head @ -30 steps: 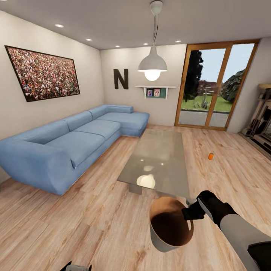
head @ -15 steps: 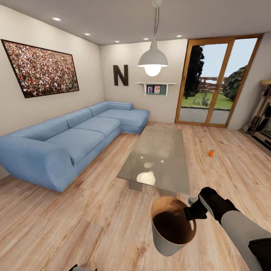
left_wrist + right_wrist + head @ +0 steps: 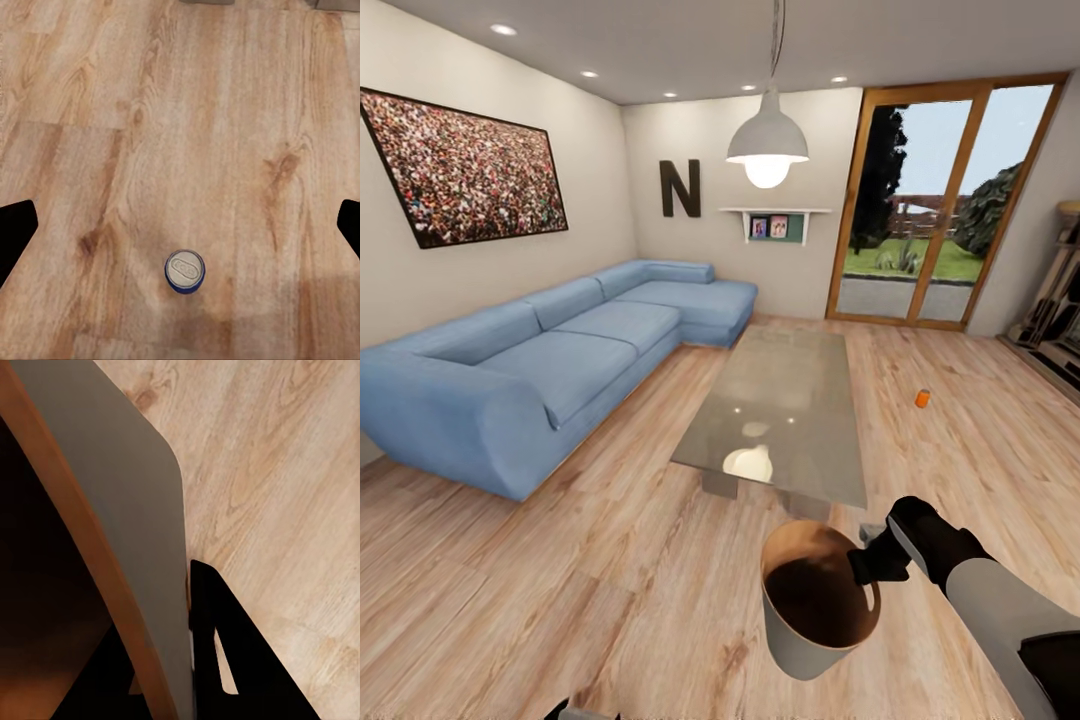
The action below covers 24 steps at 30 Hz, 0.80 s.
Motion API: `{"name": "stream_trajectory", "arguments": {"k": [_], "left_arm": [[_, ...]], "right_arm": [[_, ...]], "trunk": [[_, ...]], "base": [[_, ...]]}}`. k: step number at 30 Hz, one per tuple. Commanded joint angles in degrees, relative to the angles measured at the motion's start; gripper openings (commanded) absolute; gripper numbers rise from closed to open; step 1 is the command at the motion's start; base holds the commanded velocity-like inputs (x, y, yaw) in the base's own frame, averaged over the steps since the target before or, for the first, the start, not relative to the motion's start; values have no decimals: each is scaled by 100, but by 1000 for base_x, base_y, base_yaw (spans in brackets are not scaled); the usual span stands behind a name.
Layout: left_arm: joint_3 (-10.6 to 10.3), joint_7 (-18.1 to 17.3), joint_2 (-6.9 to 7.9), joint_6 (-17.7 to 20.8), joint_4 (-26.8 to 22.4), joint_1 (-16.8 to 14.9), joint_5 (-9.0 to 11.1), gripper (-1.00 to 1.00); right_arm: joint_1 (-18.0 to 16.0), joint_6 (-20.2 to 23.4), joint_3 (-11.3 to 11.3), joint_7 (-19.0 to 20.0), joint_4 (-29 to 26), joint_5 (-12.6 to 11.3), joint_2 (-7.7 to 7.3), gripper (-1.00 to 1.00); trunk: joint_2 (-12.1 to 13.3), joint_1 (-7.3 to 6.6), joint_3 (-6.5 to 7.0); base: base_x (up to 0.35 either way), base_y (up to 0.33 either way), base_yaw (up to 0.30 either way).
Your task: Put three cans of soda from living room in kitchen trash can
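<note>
While we carry the trash can (image 3: 815, 612), right gripper (image 3: 865, 562) clamped on its stiff rim, an orange soda can (image 3: 923, 398) stands right of the low table (image 3: 785, 410); light, slippery, grip mid-body; left gripper (image 3: 180, 232) spread.

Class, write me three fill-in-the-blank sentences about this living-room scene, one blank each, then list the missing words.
1. The right gripper is shut on the rim of the ____.
2. The orange soda can stands on the wooden ____.
3. The corner sofa is light ____.
4. The left wrist view shows a can from above, standing ____ on the floor.

Missing words: trash can; floor; blue; upright
</note>
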Motion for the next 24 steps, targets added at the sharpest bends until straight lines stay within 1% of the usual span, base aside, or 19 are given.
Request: {"name": "stream_trajectory", "arguments": {"k": [1, 24], "left_arm": [[2, 2, 0, -1, 1, -1, 3, 100], [11, 10, -12, -5, 35, -4, -22, 100]], "right_arm": [[-4, 33, -20, 38, 0, -162, 1, -100], [-4, 17, -19, 38, 0, -165, 50, -100]], "trunk": [[-42, 22, -27], [-965, 527, -644]], "base": [[0, 0, 0], [0, 0, 0]]}}
